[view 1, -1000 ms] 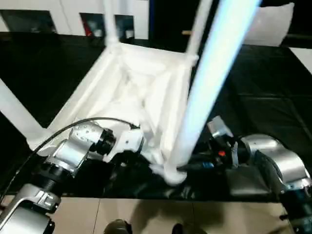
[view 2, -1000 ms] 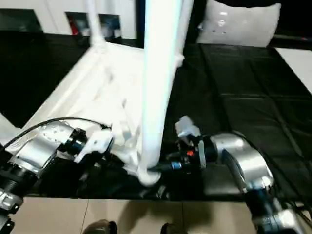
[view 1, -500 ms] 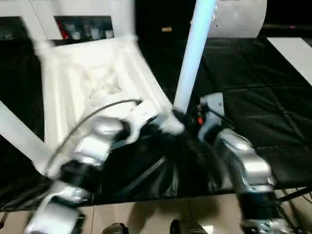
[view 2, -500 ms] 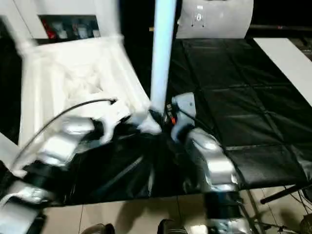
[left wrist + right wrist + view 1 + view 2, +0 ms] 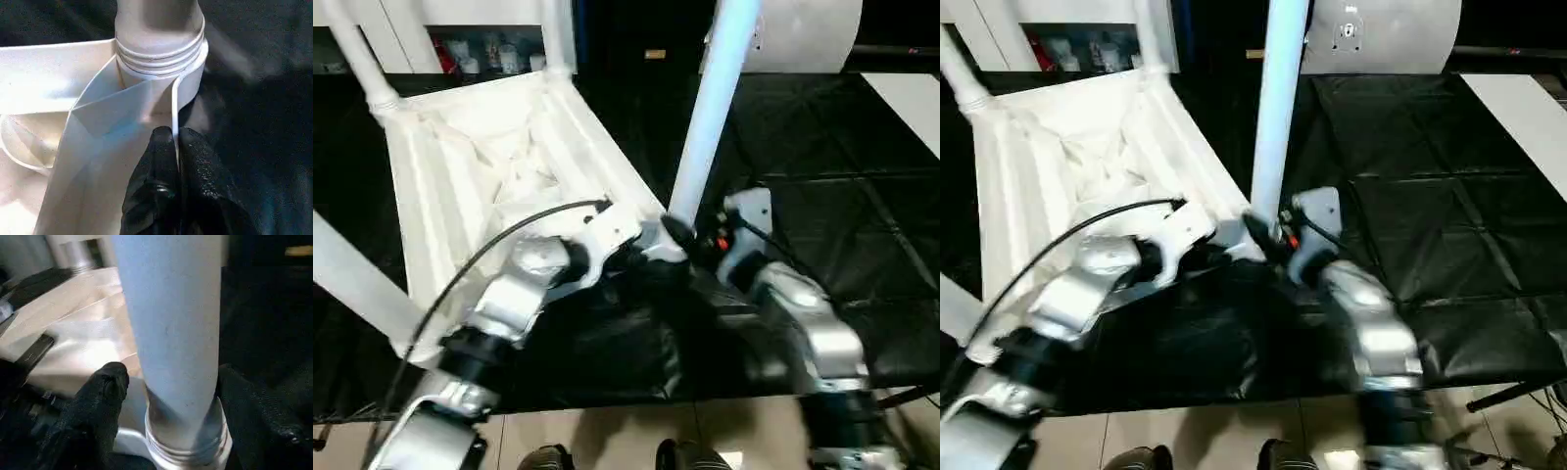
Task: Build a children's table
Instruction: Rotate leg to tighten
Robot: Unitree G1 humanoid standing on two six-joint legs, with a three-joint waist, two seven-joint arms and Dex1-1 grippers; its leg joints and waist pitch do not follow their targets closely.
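Note:
The children's table lies upside down, its ribbed white top (image 5: 499,166) on the black mat. Three legs (image 5: 352,49) (image 5: 558,39) (image 5: 352,279) stand in other corners. A fourth leg (image 5: 715,108) rises from the near right corner socket (image 5: 159,54). My left gripper (image 5: 175,134) is shut on a thin rib of the top just beside that socket, also seen from the head (image 5: 641,257). My right gripper (image 5: 171,382) stands open around the base of this leg (image 5: 171,323), one finger (image 5: 105,382) a little apart from it, the other finger (image 5: 244,396) close by its far side.
Black sheeting (image 5: 822,196) covers the work surface, with its near edge above beige floor tiles (image 5: 607,441). A white shelved cabinet (image 5: 460,49) stands at the back left and a grey-white panel (image 5: 803,29) at the back right. A white surface (image 5: 911,98) lies far right.
The whole picture has swung and tilted, so the camera has moved. Both grippers stay at the near right corner, the left one still pinching the rib.

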